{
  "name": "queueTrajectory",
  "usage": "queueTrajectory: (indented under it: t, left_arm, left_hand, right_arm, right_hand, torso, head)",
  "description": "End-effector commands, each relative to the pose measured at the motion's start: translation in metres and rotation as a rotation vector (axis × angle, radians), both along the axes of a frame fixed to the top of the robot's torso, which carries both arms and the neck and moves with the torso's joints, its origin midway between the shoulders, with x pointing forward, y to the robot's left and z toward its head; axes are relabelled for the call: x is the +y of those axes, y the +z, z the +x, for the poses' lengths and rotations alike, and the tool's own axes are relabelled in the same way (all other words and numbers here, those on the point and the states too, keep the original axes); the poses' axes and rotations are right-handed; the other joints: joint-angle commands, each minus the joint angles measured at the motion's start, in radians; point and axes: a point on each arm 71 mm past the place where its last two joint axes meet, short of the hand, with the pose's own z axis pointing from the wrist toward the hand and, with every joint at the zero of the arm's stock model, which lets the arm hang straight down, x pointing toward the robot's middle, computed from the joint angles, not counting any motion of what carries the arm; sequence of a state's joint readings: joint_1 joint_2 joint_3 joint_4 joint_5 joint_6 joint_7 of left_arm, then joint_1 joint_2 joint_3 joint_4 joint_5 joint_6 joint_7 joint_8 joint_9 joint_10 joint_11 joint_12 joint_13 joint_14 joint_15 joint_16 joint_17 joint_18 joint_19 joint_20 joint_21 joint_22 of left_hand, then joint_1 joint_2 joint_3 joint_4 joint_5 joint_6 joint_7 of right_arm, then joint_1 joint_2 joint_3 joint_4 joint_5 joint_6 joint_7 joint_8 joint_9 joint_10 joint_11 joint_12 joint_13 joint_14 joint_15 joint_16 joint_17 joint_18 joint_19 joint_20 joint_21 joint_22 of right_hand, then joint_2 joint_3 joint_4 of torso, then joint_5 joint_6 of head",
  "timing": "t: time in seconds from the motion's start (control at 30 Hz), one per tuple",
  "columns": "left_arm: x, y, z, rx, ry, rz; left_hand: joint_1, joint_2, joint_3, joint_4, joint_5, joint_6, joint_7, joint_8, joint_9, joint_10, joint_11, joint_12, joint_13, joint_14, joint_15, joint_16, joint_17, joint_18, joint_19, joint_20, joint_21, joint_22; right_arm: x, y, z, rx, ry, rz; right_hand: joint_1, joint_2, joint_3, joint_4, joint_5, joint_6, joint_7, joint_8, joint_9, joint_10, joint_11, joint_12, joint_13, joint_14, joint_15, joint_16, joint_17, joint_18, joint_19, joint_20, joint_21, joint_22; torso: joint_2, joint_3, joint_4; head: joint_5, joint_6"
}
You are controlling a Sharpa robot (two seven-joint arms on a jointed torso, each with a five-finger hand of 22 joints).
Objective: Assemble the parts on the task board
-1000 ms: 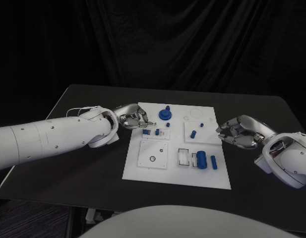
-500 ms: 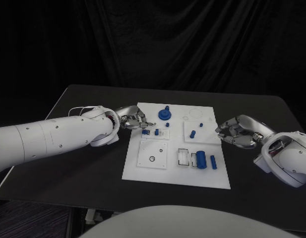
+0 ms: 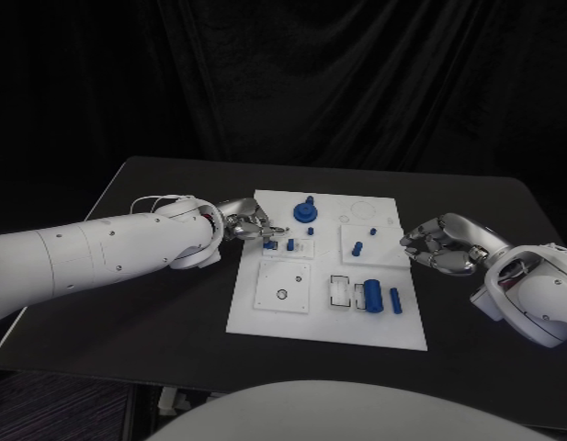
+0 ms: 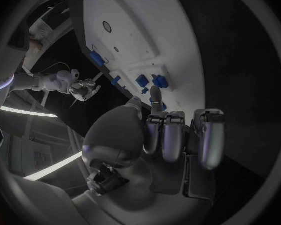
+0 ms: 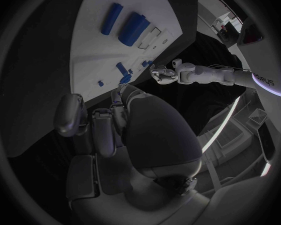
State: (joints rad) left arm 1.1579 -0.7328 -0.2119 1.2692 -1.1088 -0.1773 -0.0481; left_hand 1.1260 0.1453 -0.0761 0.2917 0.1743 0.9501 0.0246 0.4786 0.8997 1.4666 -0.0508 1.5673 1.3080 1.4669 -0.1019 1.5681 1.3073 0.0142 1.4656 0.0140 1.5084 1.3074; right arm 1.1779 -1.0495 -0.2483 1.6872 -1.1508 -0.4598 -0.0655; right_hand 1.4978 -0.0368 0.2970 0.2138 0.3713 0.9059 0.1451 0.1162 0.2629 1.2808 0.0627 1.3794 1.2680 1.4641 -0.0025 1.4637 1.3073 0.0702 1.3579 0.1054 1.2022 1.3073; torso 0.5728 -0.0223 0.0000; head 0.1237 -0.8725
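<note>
The task board point(image 3: 325, 276) lies mid-bench with blue parts point(image 3: 375, 296) on it, the left hand point(image 3: 241, 220) at its left edge and the right hand point(image 3: 439, 246) at its right; wrist views show both sets of fingers curled, empty.

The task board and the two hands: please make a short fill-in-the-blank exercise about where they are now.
1. The task board is the colour ____.
2. The left hand is at the board's ____ edge in the head view.
3. The two blue cylinders lie nearer the ____ hand.
4. The right hand holds ____.

Missing words: white; left; right; nothing
</note>
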Motion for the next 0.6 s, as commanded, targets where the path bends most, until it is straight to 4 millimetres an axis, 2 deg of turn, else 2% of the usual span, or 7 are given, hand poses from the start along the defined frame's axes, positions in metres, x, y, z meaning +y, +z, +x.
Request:
queueTrajectory:
  t: [0.03, 0.27, 0.6]
  left_arm:
    - [-0.0015, -0.0018, 0.0, 0.024, -0.007, 0.01]
    - [-0.0011, -0.0038, 0.001, 0.036, -0.007, 0.019]
    - [-0.0003, -0.0073, 0.0022, 0.06, -0.007, 0.035]
  left_hand:
    - [0.003, 0.009, -0.01, 0.0, -0.002, 0.011, 0.001, -0.029, -0.012, 0.104, 0.008, 0.003, 0.263, 0.104, 0.01, 0.003, 0.263, 0.004, 0.068, 0.006, -0.006, 0.239]
    - [0.006, 0.014, -0.018, 0.0, 0.0, 0.023, 0.006, -0.075, -0.034, 0.104, 0.012, 0.003, 0.263, 0.104, 0.013, 0.003, 0.263, 0.005, 0.068, 0.009, -0.007, 0.238]
    - [0.008, 0.015, -0.02, -0.001, 0.001, 0.026, 0.008, -0.085, -0.039, 0.104, 0.013, 0.003, 0.263, 0.104, 0.014, 0.003, 0.263, 0.005, 0.067, 0.01, -0.009, 0.238]
  right_arm:
    - [-0.001, -0.0011, 0.0, 0.013, -0.01, -0.01]
    - [-0.0012, -0.0012, -0.0001, 0.015, -0.011, -0.011]
    - [-0.001, -0.0015, -0.0001, 0.018, -0.009, -0.012]
  right_hand:
    - [0.006, 0.007, 0.007, 0.0, 0.008, 0.005, 0.003, 0.002, -0.001, -0.001, 0.005, -0.003, 0.0, 0.016, 0.006, -0.004, 0.113, 0.015, 0.001, 0.006, -0.004, 0.151]
    - [0.006, 0.007, 0.008, -0.001, 0.011, 0.005, 0.003, 0.002, -0.002, -0.002, 0.005, -0.003, -0.001, 0.015, 0.006, -0.004, 0.113, 0.015, 0.0, 0.006, -0.005, 0.15]
    - [0.007, 0.007, 0.009, -0.002, 0.017, 0.004, 0.003, 0.002, -0.002, -0.002, 0.005, -0.003, -0.001, 0.015, 0.006, -0.004, 0.113, 0.016, 0.0, 0.006, -0.006, 0.15]
  torso:
    - [0.0, 0.0004, 0.0001]
    - [0.0, 0.0004, -0.0005]
    - [0.0, 0.0011, 0.0003]
  head:
    - [-0.001, 0.0]
    - [0.0, 0.0]
    - [-0.001, 0.0]
